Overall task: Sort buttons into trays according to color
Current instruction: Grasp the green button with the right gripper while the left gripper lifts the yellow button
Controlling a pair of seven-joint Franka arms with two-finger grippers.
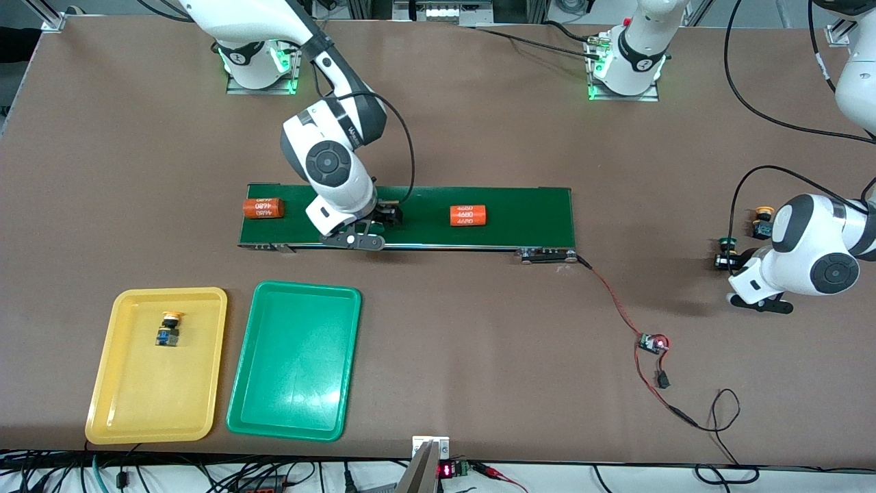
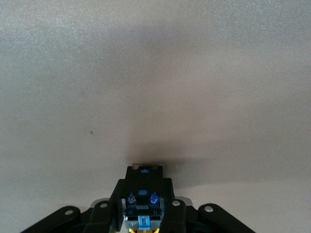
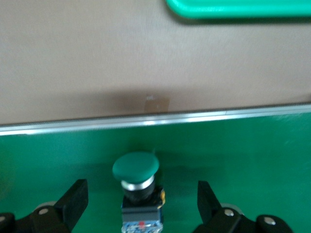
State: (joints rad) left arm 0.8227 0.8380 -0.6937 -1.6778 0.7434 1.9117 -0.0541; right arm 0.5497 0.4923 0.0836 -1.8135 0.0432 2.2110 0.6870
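Observation:
My right gripper [image 3: 141,206] is open over the conveyor belt [image 1: 520,219], its fingers either side of a green-capped button [image 3: 136,171] lying on the belt. At the left arm's end of the table, my left gripper [image 2: 143,206] is shut on a black button [image 2: 142,187] with a blue base; a sliver of yellow shows at its cap end. In the front view a green-capped button [image 1: 725,242] and a yellow-capped one [image 1: 764,213] sit by that gripper [image 1: 739,268]. The yellow tray [image 1: 198,411] holds a yellow-capped button [image 1: 168,329]. The green tray [image 1: 294,383] lies beside it.
Two orange cylinders [image 1: 263,208] [image 1: 468,215] printed 4680 lie on the belt, one each side of my right gripper. A red wire runs from the belt's end to a small circuit board [image 1: 652,344]. Cables hang along the table edge nearest the front camera.

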